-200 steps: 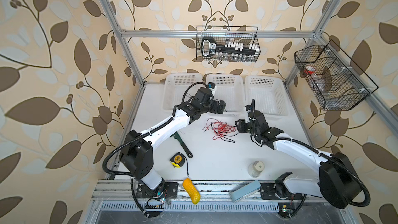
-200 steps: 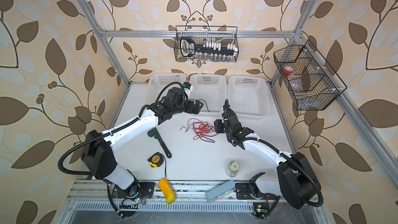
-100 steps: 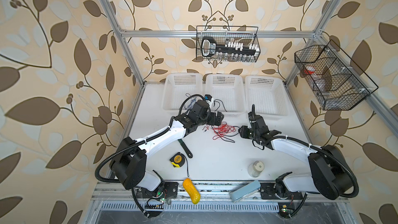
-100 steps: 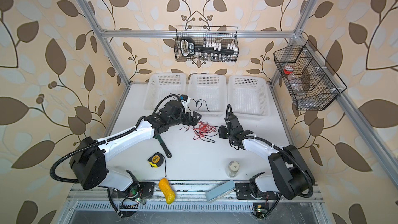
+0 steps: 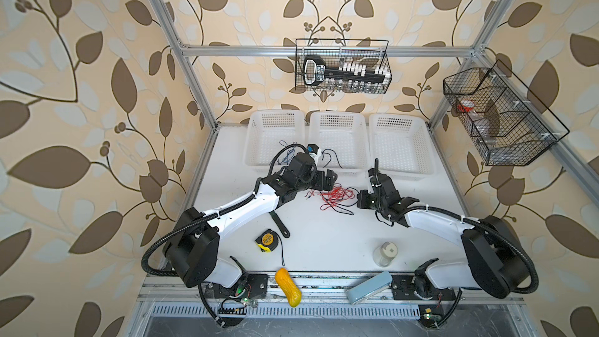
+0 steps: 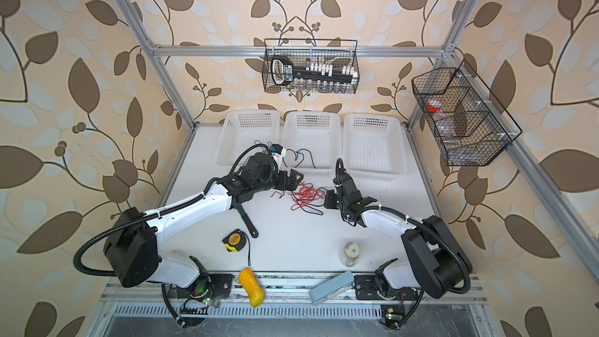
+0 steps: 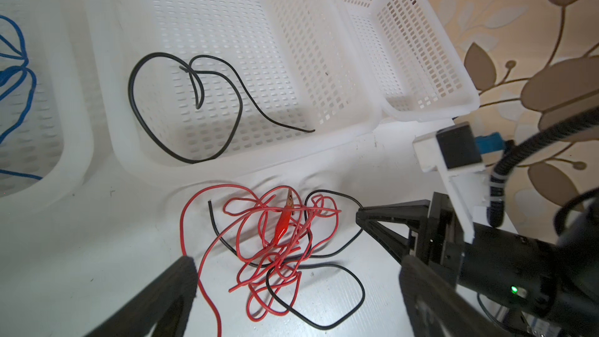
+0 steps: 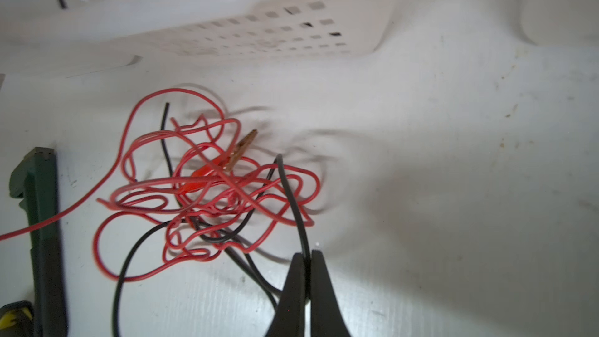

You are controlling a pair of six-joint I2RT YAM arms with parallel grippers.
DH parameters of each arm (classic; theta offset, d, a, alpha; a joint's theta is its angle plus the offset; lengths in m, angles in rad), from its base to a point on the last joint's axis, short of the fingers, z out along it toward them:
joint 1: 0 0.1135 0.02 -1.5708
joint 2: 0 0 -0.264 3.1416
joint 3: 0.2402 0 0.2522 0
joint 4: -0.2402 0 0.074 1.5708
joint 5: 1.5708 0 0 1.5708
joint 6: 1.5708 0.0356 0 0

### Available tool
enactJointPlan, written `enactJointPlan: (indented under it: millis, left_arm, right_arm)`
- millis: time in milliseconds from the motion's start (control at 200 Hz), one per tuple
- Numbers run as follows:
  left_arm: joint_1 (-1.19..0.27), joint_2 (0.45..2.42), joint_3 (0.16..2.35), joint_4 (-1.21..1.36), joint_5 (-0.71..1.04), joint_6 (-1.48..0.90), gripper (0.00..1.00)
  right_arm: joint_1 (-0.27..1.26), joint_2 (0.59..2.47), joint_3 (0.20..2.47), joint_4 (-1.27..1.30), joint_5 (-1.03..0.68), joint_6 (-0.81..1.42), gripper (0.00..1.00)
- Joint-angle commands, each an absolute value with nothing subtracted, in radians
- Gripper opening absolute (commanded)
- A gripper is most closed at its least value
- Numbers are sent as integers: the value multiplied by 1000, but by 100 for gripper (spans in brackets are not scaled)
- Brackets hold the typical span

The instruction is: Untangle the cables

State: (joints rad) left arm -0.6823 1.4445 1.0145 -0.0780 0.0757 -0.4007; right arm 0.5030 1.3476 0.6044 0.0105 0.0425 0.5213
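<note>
Pinching black cable (image 8: 290, 197) (right end effector (image 8: 306, 254)).

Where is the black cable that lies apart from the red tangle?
The loose black cable lies coiled inside the middle white basket at the back of the table, clearest in the left wrist view, behind the red tangle.

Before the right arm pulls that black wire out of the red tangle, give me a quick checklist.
1. Right gripper shut on the black wire: ok.
2. Left gripper open, facing the red wire: ok.
3. Black wire free of the red wire: not ok, it runs through the loops.
4. Red wire pinned down: not ok, nothing holds it.
5. Clip clear of the black wire: cannot tell.
</note>
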Motion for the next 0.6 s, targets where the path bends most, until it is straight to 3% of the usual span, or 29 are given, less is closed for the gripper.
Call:
enactJointPlan:
  millis: [0,220,490,595]
  left_arm:
    - [-690,1396,1007,-48,92,-409,99]
    - [-690,1395,1011,-46,115,-407,99]
    - [-690,1394,1038,-49,134,-391,99]
    - [-690,1389,1042,-43,144,-391,99]
  right_arm:
    - [550,1278,657,-61,138,442,0]
    - [597,1116,699,-126,180,333,0]
    - [601,951,758,-118,2,202,0]
    - [601,935,796,-128,14,206,0]
